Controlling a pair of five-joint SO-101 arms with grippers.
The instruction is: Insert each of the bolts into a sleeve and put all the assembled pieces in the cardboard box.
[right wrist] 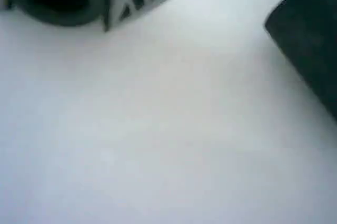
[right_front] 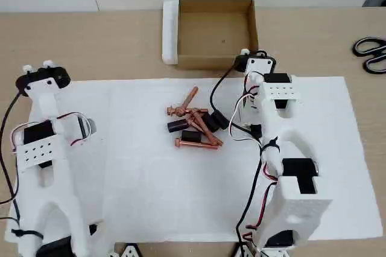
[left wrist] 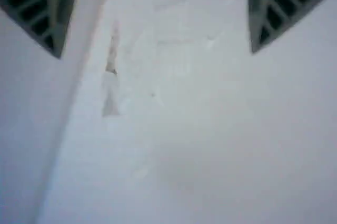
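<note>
Here your left jaws stand released over the white sheet [left wrist: 184, 145], well apart from the bolts [right_front: 199, 145] and sleeves [right_front: 177, 125] piled mid-frame; the right jaws' state I cannot tell.

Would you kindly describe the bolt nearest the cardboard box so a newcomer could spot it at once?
On the white sheet in front of the cardboard box lies a heap of copper bolts and black sleeves. The bolt sticks out of the heap's far side, slanting toward the box; the other bolts lie lower, tangled among the sleeves.
</note>
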